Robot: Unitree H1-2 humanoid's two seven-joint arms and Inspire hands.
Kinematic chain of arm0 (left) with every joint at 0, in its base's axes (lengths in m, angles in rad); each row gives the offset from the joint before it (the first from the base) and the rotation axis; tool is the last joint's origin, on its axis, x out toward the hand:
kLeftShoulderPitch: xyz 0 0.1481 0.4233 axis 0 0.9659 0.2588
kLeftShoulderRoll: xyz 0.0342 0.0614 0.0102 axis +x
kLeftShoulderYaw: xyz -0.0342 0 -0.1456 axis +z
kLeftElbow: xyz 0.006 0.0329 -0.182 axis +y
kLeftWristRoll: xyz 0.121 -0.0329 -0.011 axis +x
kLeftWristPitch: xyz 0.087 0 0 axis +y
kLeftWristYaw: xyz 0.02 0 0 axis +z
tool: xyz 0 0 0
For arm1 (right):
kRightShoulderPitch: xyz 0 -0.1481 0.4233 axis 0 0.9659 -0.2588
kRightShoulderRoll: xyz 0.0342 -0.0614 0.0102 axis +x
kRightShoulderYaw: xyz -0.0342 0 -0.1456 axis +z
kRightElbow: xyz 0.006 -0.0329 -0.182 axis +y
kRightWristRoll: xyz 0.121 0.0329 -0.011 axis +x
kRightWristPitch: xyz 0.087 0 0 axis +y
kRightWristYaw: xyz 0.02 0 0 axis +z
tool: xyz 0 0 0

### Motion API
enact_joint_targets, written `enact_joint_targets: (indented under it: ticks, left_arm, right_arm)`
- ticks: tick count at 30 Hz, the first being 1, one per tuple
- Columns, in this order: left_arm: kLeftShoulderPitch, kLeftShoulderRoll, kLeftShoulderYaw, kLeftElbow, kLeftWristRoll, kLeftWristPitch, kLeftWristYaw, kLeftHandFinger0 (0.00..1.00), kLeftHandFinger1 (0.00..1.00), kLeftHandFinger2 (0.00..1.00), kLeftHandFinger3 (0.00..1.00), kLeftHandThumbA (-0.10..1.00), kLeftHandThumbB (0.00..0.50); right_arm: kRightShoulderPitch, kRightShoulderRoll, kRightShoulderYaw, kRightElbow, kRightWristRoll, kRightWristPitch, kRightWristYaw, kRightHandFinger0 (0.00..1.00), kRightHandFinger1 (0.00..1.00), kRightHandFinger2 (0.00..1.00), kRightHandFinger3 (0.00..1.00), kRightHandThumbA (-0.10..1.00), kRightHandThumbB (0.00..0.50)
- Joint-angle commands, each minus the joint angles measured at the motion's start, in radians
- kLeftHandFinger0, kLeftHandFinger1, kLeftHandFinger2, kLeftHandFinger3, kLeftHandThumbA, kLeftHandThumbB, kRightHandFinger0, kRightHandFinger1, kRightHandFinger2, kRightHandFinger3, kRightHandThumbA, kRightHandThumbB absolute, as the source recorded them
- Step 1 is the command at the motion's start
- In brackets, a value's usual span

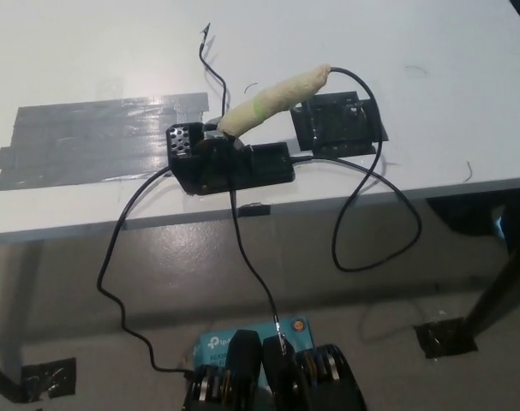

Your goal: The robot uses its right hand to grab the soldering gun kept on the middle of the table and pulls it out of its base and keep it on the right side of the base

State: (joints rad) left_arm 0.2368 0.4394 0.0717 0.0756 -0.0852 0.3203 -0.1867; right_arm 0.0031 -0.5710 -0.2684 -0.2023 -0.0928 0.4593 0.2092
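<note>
While neither hand shows in the head view, so their state cannot be told, the soldering gun (275, 101) sits seated in its base (228, 163) near the front edge of the white table (88, 51), roughly mid-width. Its handle, wrapped in pale tape with a greenish band, tilts up and away toward the far right, the tip end buried in the base's holder. The base is a black block with a perforated corner at its left end. Just right of it lies a black taped patch (338, 125) stuck to the table. A broad grey tape strip (97, 137) covers the table left of the base, reaching close to it.

A black cord (378, 205) leaves the handle's far end, arcs over the patch, then loops down past the front edge. Another thin cable (127, 274) drops from the base's left side toward the floor. A third wire (212, 64) snakes toward the far edge behind the handle.
</note>
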Motion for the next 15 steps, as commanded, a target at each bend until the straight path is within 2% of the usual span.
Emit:
enact_joint_targets:
  ticks: [1, 3, 4, 5, 7, 9, 10, 11, 15]
  left_arm:
    - [0.013, 0.017, 0.006, -0.042, -0.007, 0.02, -0.027, 0.81, 0.76, 0.99, 1.0, 0.7, 0.145]
    - [-0.004, 0.019, 0.005, -0.034, -0.006, 0.023, -0.027, 0.81, 0.77, 0.99, 1.0, 0.7, 0.132]
    - [-0.008, 0.019, 0.006, -0.028, -0.007, 0.018, -0.026, 0.81, 0.77, 0.99, 1.0, 0.69, 0.139]
    - [-0.008, 0.02, 0.004, -0.031, 0.0, 0.021, -0.023, 0.8, 0.76, 0.99, 1.0, 0.7, 0.134]
    - [-0.009, 0.017, 0.006, -0.025, -0.003, 0.015, -0.023, 0.75, 0.73, 0.98, 1.0, 0.69, 0.135]
    - [-0.009, 0.019, 0.002, -0.022, 0.004, 0.013, -0.02, 0.75, 0.72, 0.98, 1.0, 0.7, 0.125]
    - [-0.005, 0.016, -0.002, -0.02, 0.01, 0.016, -0.016, 0.74, 0.7, 0.97, 1.0, 0.71, 0.123]
    - [0.001, 0.013, 0.0, -0.029, 0.009, 0.022, -0.013, 0.74, 0.7, 0.98, 1.0, 0.7, 0.119]
    - [0.003, 0.014, 0.006, -0.041, -0.001, 0.023, -0.017, 0.79, 0.73, 0.98, 1.0, 0.69, 0.122]
  right_arm:
    - [-0.201, 0.093, -0.132, -0.086, -0.17, 0.011, 0.004, 1.0, 1.0, 1.0, 1.0, 0.27, 0.099]
    - [-0.295, 0.143, -0.178, -0.102, -0.199, 0.011, 0.043, 1.0, 1.0, 1.0, 1.0, 0.25, 0.095]
    - [-0.356, 0.186, -0.201, -0.114, -0.145, 0.011, 0.033, 1.0, 1.0, 1.0, 1.0, 0.16, 0.076]
    - [-0.4, 0.207, -0.199, -0.123, -0.157, 0.011, 0.055, 1.0, 1.0, 1.0, 1.0, 0.16, 0.071]
    - [-0.509, 0.296, -0.224, -0.141, -0.213, 0.011, 0.112, 1.0, 1.0, 1.0, 1.0, 0.2, 0.121]
    - [-0.565, 0.348, -0.246, -0.15, -0.285, 0.011, 0.176, 1.0, 1.0, 1.0, 1.0, 0.24, 0.128]
    - [-0.62, 0.347, -0.17, -0.137, -0.342, 0.011, 0.203, 1.0, 1.0, 1.0, 1.0, 0.27, 0.128]
    - [-0.657, 0.376, -0.159, -0.122, -0.394, 0.011, 0.23, 1.0, 1.0, 1.0, 1.0, 0.3, 0.153]
    - [-0.742, 0.405, -0.05, -0.026, -0.379, 0.011, 0.258, 1.0, 1.0, 1.0, 1.0, 0.24, 0.169]
